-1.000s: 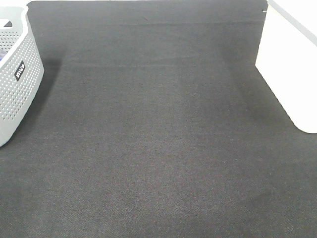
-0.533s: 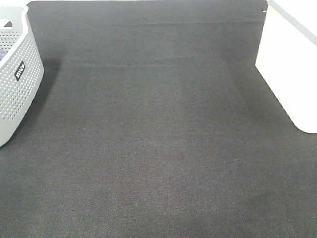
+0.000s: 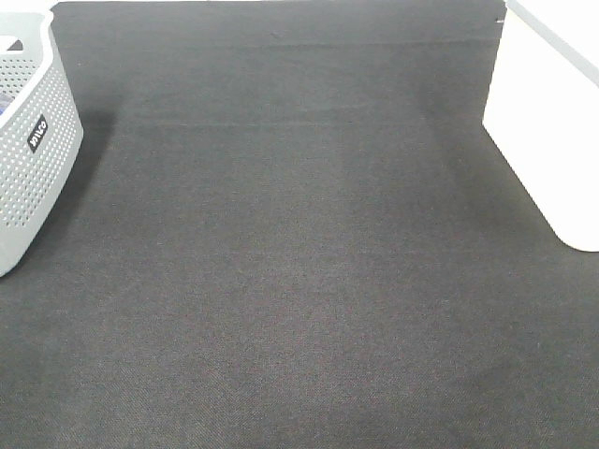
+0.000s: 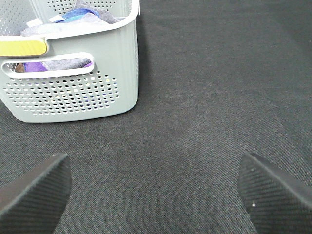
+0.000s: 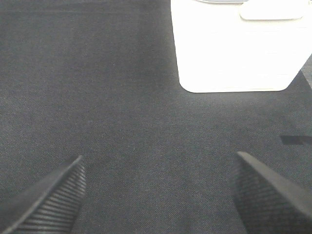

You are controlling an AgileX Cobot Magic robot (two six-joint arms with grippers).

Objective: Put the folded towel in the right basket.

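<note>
Left gripper [image 4: 153, 187] hangs with jaws spread wide, nothing between them, over the dark woven mat [image 3: 299, 262]. Right gripper [image 5: 158, 195] likewise gapes wide and empty. Ahead of the left one stands the grey perforated plastic basket [image 4: 73, 92] holding bundled cloths [image 4: 73, 17]; ahead of the right, the white smooth-walled basket [image 5: 234, 48]. Which cloth is the folded towel, I cannot tell.
</note>
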